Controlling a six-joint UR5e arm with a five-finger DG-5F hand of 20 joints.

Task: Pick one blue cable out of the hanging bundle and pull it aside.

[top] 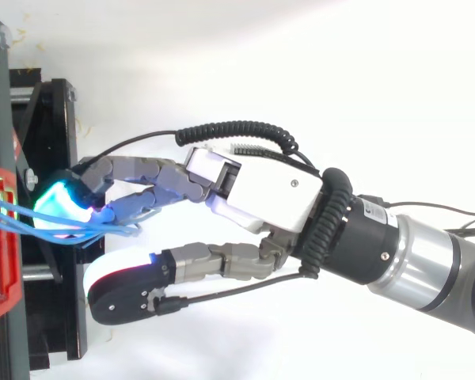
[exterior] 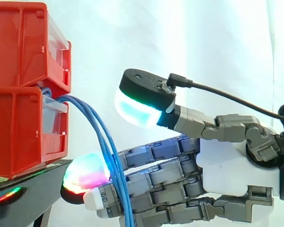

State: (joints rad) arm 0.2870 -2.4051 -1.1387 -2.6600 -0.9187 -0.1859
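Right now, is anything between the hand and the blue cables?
Nothing visible. The hand has its fingers at the blue cables hanging from the red bins, passing behind them in the side view; the thumb is spread above, clear of them.

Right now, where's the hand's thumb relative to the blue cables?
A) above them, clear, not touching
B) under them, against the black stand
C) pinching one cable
A. In the side view, the thumb of the hand sits up and to the right of the blue cables with a gap between, while the fingers reach across the cables lower down.
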